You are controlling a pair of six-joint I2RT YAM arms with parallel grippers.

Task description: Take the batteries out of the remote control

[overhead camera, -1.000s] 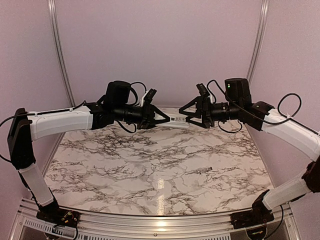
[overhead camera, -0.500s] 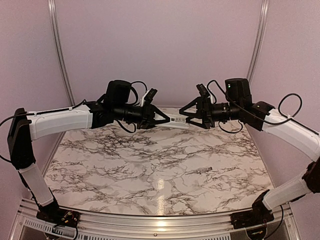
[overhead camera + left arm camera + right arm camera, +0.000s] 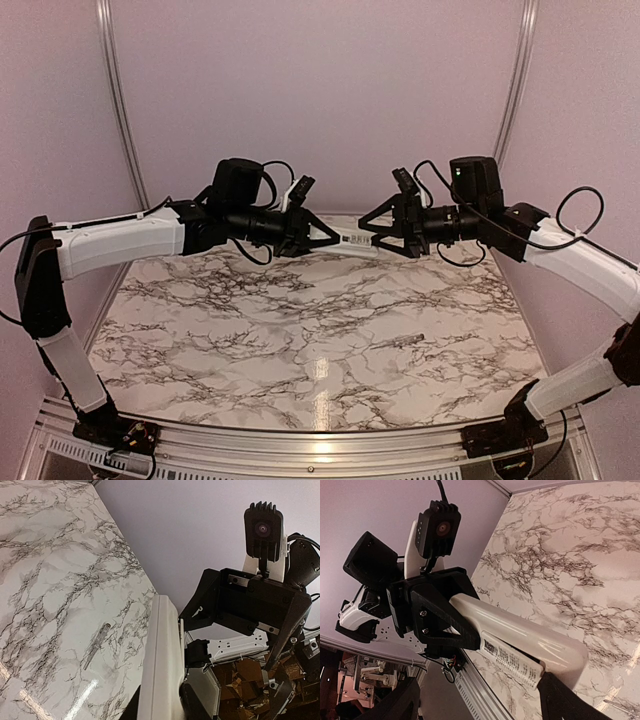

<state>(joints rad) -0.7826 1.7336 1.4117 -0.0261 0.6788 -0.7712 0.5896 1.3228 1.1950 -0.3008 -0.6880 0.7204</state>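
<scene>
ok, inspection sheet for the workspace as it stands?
Surface: white marble-pattern tabletop, glare patch near the front.
Job's things: slim white rectangular remote control held in the air; batteries: nothing seen.
Clutter: thin grey pen-like stick lying on the tabletop.
Grippers: left gripper shut on the remote control; right gripper open, one fingertip at its back near the free end.
Cables: black cables looping at both wrists.
Surroundings: lilac walls, metal frame posts.
</scene>
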